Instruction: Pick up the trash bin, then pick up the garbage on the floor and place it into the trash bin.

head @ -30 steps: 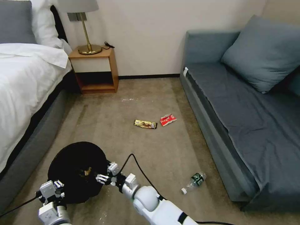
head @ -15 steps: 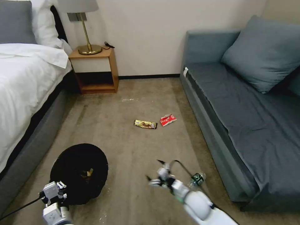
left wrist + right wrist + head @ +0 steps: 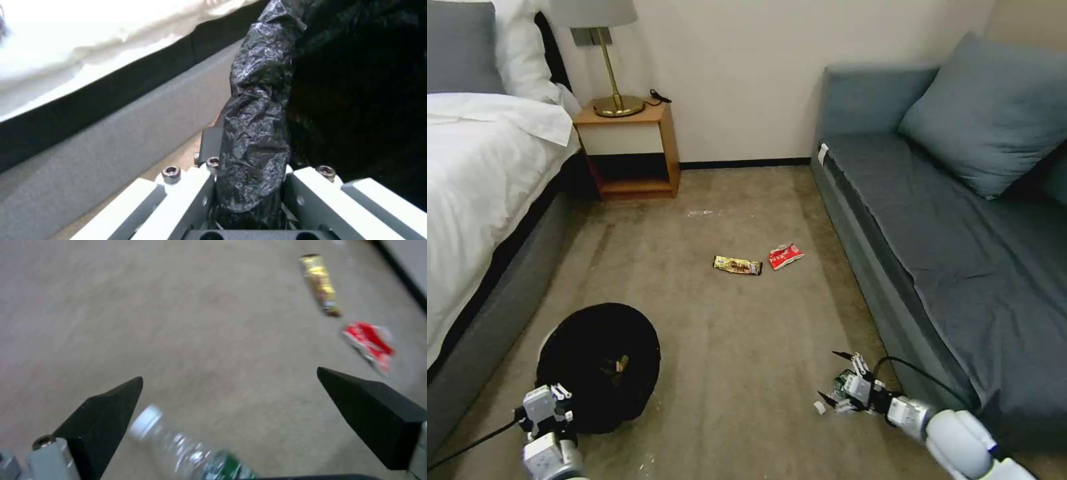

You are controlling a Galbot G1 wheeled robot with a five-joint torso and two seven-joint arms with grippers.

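Sofa (image 3: 960, 253) fills the right side of the room. A little way off its base, near the front corner, lies the bottle (image 3: 846, 385) on the carpet, white cap pointing away from the sofa. The right gripper (image 3: 842, 383) hangs over it with fingers (image 3: 106, 416) spread wide, one on each side of the bottle (image 3: 186, 450), not touching it. Well away from the sofa, beside the bed (image 3: 487, 200), sits the bin (image 3: 599, 363), its black bag (image 3: 258, 133) pinched at the rim by the left gripper (image 3: 547, 410), jaws pressed onto the plastic. Farther from the robot, out in the middle of the floor, lie the red wrapper (image 3: 786, 255) and, beside it, the gold wrapper (image 3: 737, 265).
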